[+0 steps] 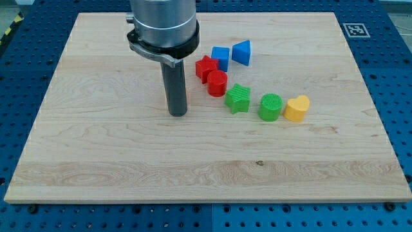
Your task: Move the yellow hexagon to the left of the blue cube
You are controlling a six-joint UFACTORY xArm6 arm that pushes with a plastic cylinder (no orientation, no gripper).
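Note:
My tip (177,114) rests on the wooden board (96,161), left of the row of blocks and touching none of them. The blue cube (221,57) sits near the view's top centre, with a blue triangular block (242,52) just to its right. A yellow block (297,108), which looks heart-shaped rather than hexagonal, lies at the right end of the row, far right of my tip. No yellow hexagon can be made out.
A red star block (206,67) touches the blue cube's lower left. A red cylinder (217,83), a green star (237,98) and a green cylinder (271,107) run in a curve towards the yellow block. A fiducial marker (354,29) sits at the board's top right corner.

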